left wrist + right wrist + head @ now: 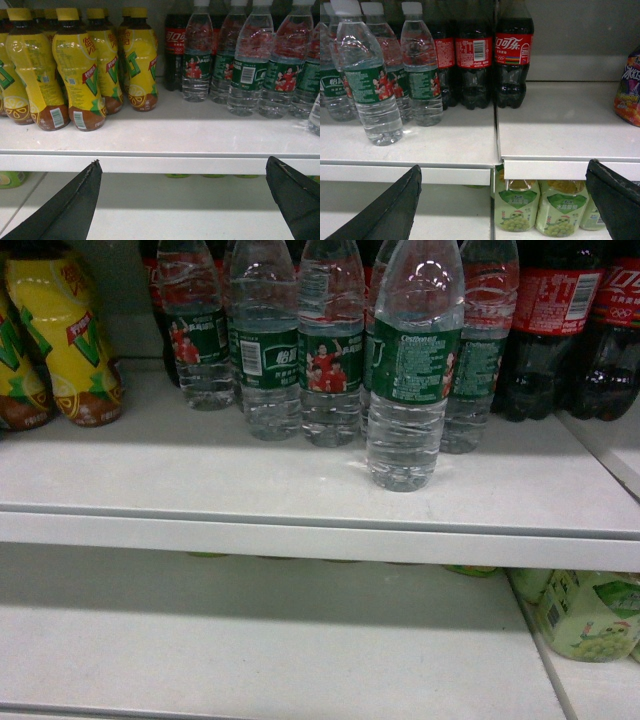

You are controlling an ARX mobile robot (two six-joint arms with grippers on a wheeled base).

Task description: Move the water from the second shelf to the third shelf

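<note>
One water bottle [405, 370], clear and ribbed with a dark green label, stands in front of a row of like bottles [268, 350] on the upper white shelf [200, 490]. In the right wrist view it is the water bottle [370, 85] at the left, near the shelf's front edge. Neither gripper shows in the head view. My left gripper [184, 161] is open wide, level with the shelf's front lip and holding nothing. My right gripper [505, 165] is also open wide and holds nothing; it is low and to the right of the front bottle.
Yellow lemon tea bottles [75, 70] fill the shelf's left side and dark cola bottles [512, 60] stand to the right of the water. Pale green grape drinks [560, 210] sit on the lower shelf [250, 640] at the right. A colourful packet [629, 90] is at the far right.
</note>
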